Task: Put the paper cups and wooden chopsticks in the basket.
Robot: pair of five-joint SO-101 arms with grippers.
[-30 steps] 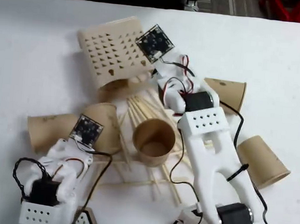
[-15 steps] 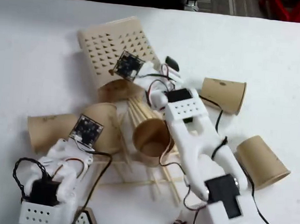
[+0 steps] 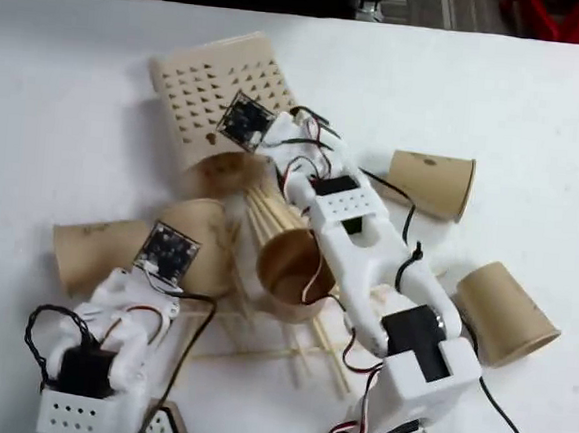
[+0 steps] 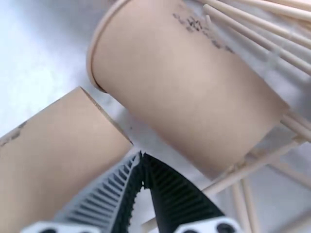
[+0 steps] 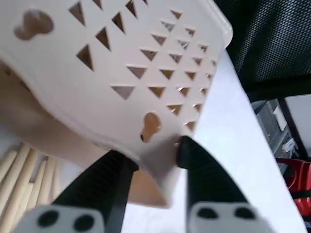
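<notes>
The perforated basket (image 3: 204,94) lies tipped over on the white table (image 3: 70,79) in the upper left of the high view, with its holed wall facing up. Your right gripper (image 5: 151,151) is at the basket's lower corner. Its jaws are apart with the rim corner between them, and the right wrist view does not settle whether they press on it. The basket's own far wall shows under that same edge, through its open mouth.

The wooden chopsticks (image 3: 270,215) fan out from there down through the middle of the frame, passing beneath your right arm (image 3: 375,273). The upright cup (image 3: 293,269) stands among them at mid-frame, mouth up, right against that arm. The upper-right cup (image 3: 434,184) and the lower-right cup (image 3: 507,314) lie on their sides right of the arm, well apart from the basket.

At lower left, your left gripper (image 4: 143,162) has its jaws closed together on nothing. Its tips sit in the gap between the far-left cup (image 3: 88,253) and the left-centre cup (image 3: 206,238). Both cups lie on their sides, the left-centre one across the chopsticks.
</notes>
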